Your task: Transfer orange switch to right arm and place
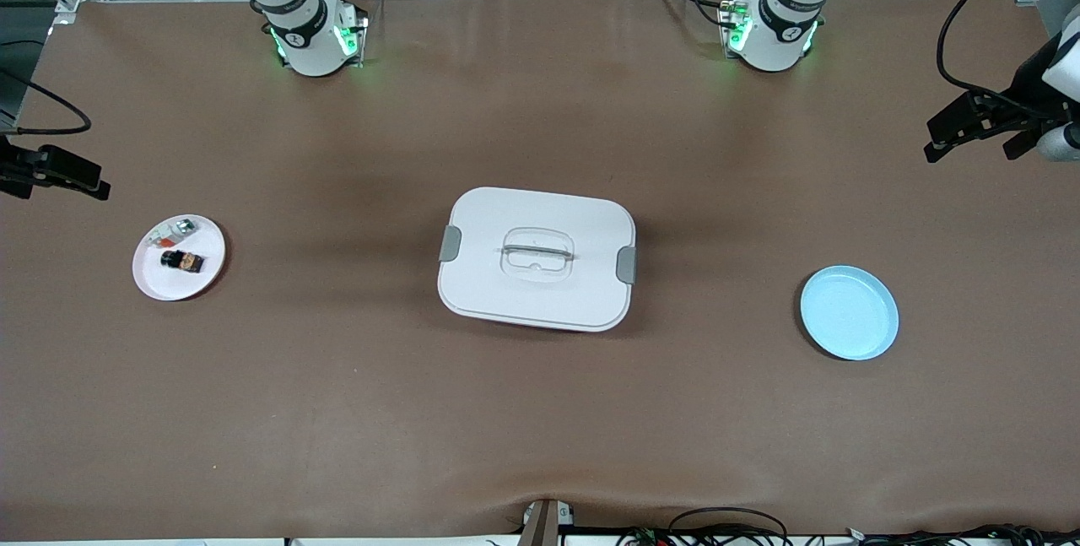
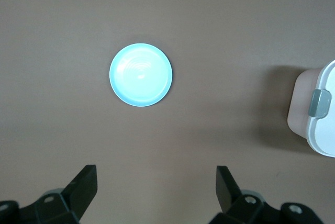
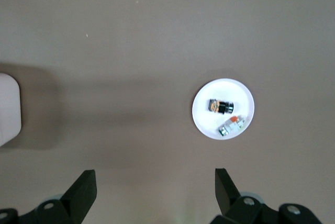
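The orange switch (image 1: 183, 260), black with an orange middle, lies on a small white plate (image 1: 169, 289) toward the right arm's end of the table. It also shows in the right wrist view (image 3: 220, 107), on that plate (image 3: 205, 122). My right gripper (image 1: 59, 175) hangs open and empty high over the table edge near that plate; its fingers show in the right wrist view (image 3: 155, 185). My left gripper (image 1: 970, 149) hangs open and empty high at the left arm's end, also seen in the left wrist view (image 2: 157, 182).
A whitish-clear piece with a red-orange part (image 1: 173, 233) lies beside the switch on the white plate. A white lidded box with a handle (image 1: 537, 257) stands mid-table. A light blue plate (image 1: 849, 312) lies bare toward the left arm's end, and shows in the left wrist view (image 2: 141, 75).
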You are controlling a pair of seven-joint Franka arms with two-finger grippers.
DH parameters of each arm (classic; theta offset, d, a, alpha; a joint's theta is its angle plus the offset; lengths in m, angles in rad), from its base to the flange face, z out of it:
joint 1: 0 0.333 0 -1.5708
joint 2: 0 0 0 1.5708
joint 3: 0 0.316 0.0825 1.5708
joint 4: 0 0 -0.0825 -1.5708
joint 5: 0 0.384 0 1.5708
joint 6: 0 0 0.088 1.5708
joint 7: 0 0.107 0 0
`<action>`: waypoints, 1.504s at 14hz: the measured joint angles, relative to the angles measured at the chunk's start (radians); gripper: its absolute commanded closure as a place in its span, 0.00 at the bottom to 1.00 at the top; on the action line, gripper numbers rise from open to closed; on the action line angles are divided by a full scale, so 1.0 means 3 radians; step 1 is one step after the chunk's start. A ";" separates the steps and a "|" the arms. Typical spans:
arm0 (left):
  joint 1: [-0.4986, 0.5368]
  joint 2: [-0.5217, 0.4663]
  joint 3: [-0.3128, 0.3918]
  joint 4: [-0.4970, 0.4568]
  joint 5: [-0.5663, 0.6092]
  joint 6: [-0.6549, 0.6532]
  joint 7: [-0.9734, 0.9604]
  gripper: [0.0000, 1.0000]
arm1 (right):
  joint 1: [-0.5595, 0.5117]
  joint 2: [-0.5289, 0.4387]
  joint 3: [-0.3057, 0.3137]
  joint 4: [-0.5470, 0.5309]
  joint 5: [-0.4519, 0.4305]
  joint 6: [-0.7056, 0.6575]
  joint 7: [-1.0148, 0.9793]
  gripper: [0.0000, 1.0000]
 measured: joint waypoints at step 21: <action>-0.0001 0.0000 -0.0001 0.0000 0.0000 -0.0038 0.0007 0.00 | -0.0128 -0.0188 -0.0005 0.0040 0.0223 -0.0361 -0.0197 0.00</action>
